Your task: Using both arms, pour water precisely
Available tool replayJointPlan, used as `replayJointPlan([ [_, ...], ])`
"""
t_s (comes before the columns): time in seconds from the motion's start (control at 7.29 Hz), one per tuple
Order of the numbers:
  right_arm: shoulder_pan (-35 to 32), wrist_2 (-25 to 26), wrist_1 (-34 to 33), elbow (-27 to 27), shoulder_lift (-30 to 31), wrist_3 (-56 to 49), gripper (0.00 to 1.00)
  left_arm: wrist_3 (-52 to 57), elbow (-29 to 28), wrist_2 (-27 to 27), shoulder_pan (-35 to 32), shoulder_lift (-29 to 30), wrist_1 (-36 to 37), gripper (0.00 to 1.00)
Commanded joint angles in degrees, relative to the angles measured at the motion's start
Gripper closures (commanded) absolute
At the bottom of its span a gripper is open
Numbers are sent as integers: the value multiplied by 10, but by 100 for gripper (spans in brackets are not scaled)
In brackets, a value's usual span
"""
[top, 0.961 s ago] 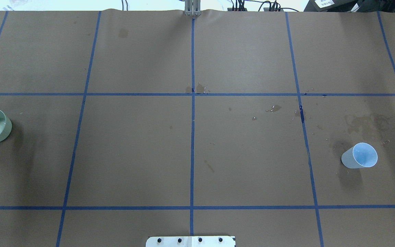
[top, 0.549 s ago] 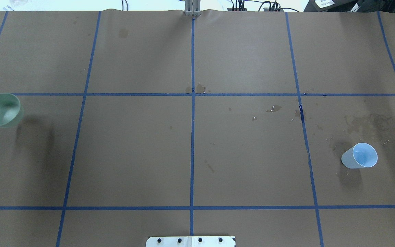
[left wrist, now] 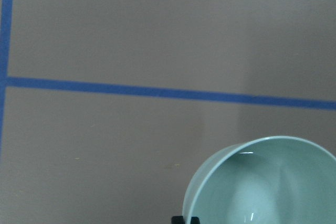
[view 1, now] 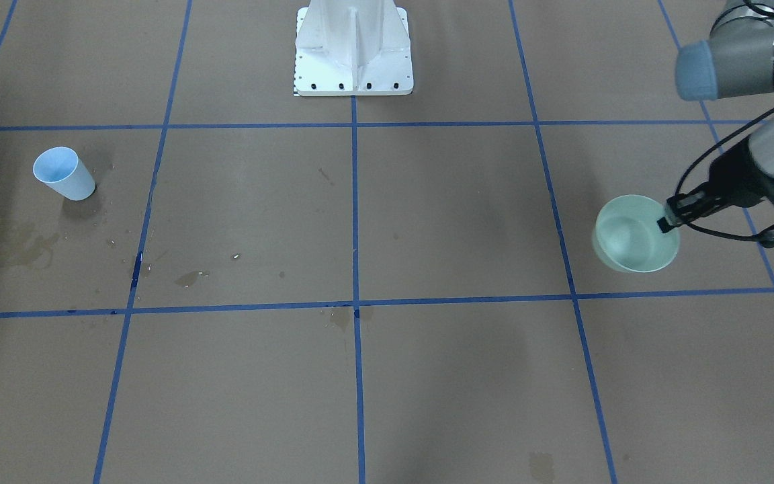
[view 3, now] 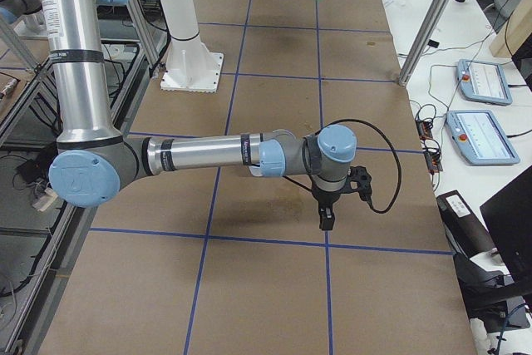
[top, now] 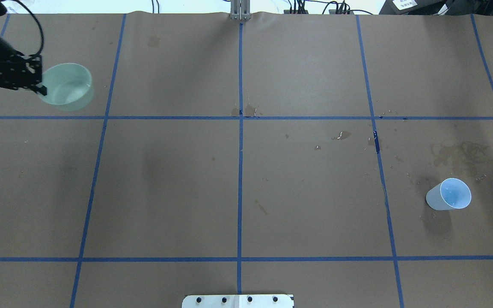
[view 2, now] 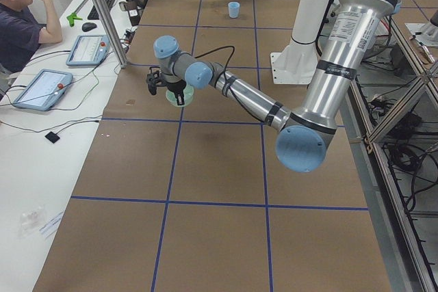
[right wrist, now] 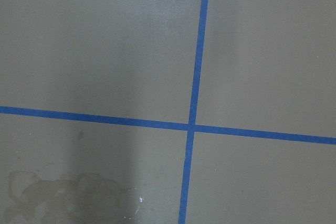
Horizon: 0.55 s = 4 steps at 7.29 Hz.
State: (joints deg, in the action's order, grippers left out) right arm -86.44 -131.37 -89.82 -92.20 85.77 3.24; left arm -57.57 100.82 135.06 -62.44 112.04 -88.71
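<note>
My left gripper [top: 37, 87] was pinched on the near rim of a pale green bowl [top: 67, 84], one finger inside the wall and one outside. It held the bowl in the air above the far left part of the brown-papered table [top: 165, 192]. A little water [left wrist: 249, 208] seemed to lie in the bottom of the bowl, showing as a pale, glinting patch. A light blue cup [top: 449, 194] stood on the table well apart from the bowl, on the far right side. Dried and damp stains [top: 460, 154] marked the paper just beyond the cup.

My right gripper [view 3: 327, 219] hung above the table, holding nothing I could see. I could not tell whether its fingers were spread or pressed together.

I judged the grip to be the main risk. A thin pinch on one edge could let the bowl swing or slip, and a quick carry across the table could slosh water over the rim. The cup looked light and had a narrow mouth, so a hurried tilt could miss it or a knock could tip it.
</note>
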Motion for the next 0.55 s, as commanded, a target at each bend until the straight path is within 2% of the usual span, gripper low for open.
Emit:
replayJointPlan([
  [0.0, 0, -9, 1, -22, 23, 13, 0, -195, -24, -81, 143, 118, 5, 100],
  [0.14, 0, -11, 1, -23, 22, 15, 0, -242, -46, -99, 177, 156, 5, 100],
  [0.27, 0, -11, 0, -23, 23, 13, 0, -276, -76, -139, 215, 193, -1, 100],
  [0.41, 0, -13, -2, -23, 23, 13, 0, -318, -132, -170, 240, 228, -48, 100],
])
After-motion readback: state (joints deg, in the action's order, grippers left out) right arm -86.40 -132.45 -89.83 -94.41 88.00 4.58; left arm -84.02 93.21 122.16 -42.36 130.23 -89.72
